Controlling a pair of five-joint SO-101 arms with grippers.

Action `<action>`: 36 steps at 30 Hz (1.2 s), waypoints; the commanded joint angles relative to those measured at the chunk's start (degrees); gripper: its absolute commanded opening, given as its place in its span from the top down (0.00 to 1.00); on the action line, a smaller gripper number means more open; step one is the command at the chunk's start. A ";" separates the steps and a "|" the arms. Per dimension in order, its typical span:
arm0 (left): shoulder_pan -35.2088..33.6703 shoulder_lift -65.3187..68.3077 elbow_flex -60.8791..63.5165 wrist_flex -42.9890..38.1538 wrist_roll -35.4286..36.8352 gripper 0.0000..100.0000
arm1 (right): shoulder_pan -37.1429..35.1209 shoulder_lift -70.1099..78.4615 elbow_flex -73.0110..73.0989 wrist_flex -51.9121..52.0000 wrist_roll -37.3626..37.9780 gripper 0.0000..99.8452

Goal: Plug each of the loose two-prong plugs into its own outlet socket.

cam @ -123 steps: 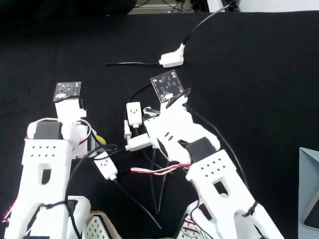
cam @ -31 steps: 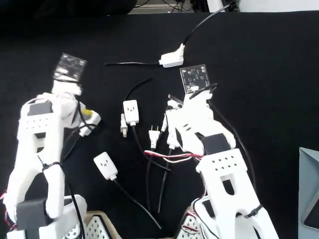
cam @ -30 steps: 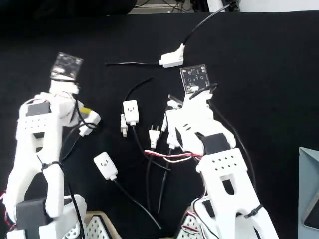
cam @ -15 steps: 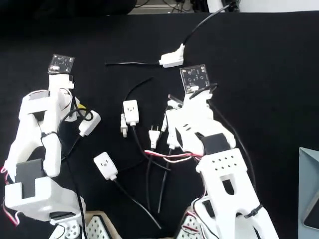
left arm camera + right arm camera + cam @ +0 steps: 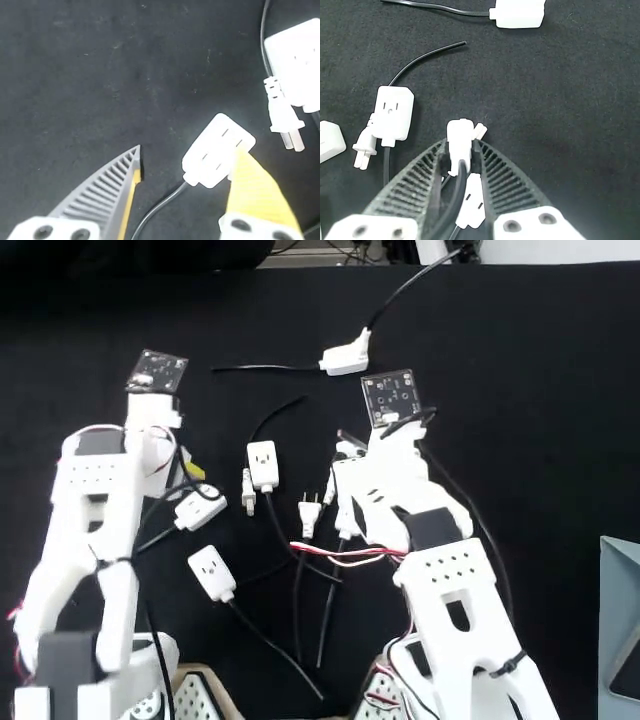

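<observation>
Left claw (image 5: pixel 186 152) spread wide at a two-slot socket (image 5: pixel 217 150); right claw (image 5: pixel 460 146) clamped on a white plug (image 5: pixel 460 134).

The left claw's yellow finger (image 5: pixel 255 185) touches one side of the two-slot socket, and the grey finger (image 5: pixel 117 175) stands apart from it. The socket lies flat on the black cloth (image 5: pixel 540 390). The right claw's fingers press both sides of the white plug, whose black cord runs back between them; I cannot make out its prongs. In the high view, the middle socket (image 5: pixel 264 462) lies at 9 o'clock from the right claw, with a small plug (image 5: pixel 247 490) just beside it, not inserted. At 12 o'clock, well apart, is the far socket (image 5: pixel 345 355). At 7 o'clock, near, is a loose plug (image 5: pixel 310 512) with its prongs pointing to 12. A fourth socket (image 5: pixel 212 573) lies at 6 o'clock from the two-slot socket.
</observation>
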 commanded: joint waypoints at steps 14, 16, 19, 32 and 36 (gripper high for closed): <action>-12.26 -19.16 19.21 -3.52 10.11 0.72 | -18.55 18.33 -14.29 -0.53 2.46 0.99; -12.18 -22.33 24.48 -6.07 11.69 0.72 | -20.40 22.29 -17.27 -1.05 2.46 0.99; -12.53 -27.52 30.90 -9.93 12.22 0.72 | -22.59 28.00 -20.70 -3.87 2.64 0.99; -24.48 -32.35 32.40 -14.42 12.31 0.97 | -26.90 44.70 -31.52 -6.15 2.73 0.99; -27.56 -28.92 30.55 -14.42 12.31 0.97 | -28.75 45.14 -32.22 -5.54 2.73 0.99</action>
